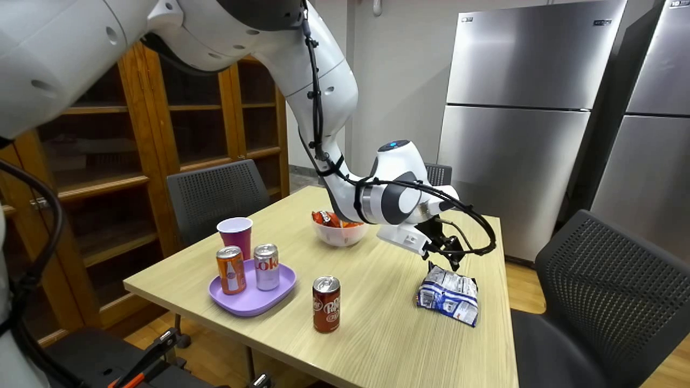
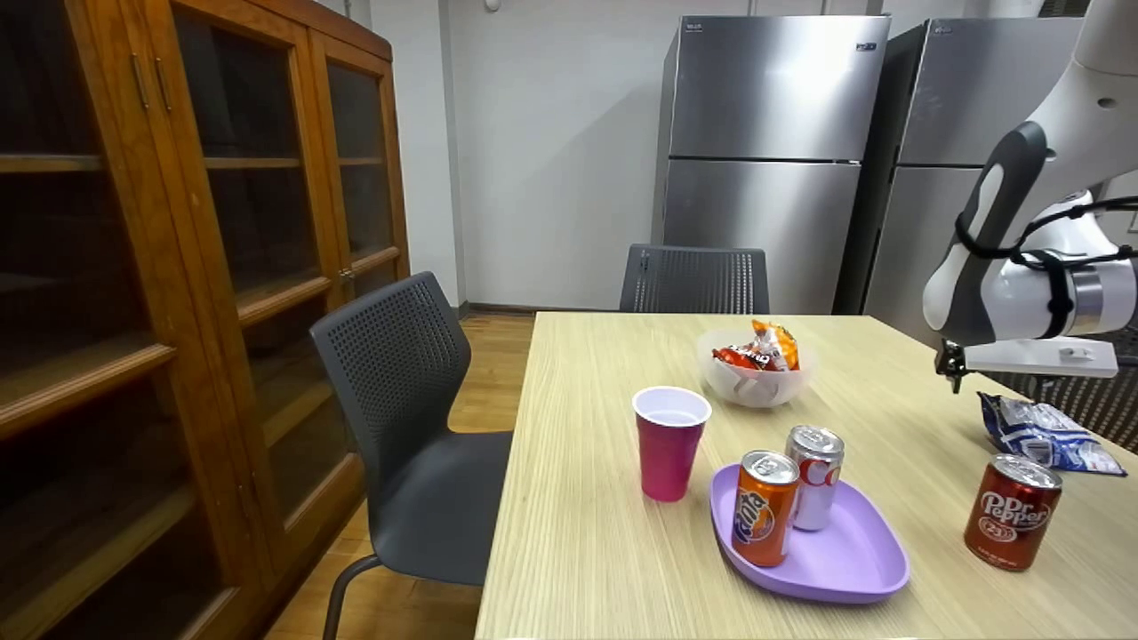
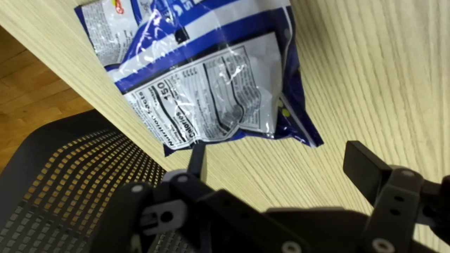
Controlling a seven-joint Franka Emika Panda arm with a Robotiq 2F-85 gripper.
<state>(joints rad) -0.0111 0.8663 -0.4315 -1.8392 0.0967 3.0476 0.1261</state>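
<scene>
The arm [image 1: 285,70] is smooth white, rounded, dotted with small recesses [image 1: 111,35]. Dark grey panels [image 2: 1024,169] curve over it. Above the gripper [image 3: 274,156], a round cap [image 1: 393,145] shows blue light; a silver ring [image 2: 1086,300] circles the arm nearby. Black cables [image 1: 316,97], held by black straps [image 1: 358,203], loop out past the gripper. Beside it sits a white bar [image 1: 403,237]. The gripper is black, with pale round screws [image 3: 291,247] and flat-faced, blocky pads [image 3: 364,168].

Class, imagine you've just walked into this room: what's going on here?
A robot arm extends over a table, its fingers spread apart close to a blue bag. The fingers hold nothing; the bag lies on the table near one edge. Elsewhere, an orange can and a silver can stand on a purple tray; a cup, a bowl and a dark red can stand off it.
</scene>
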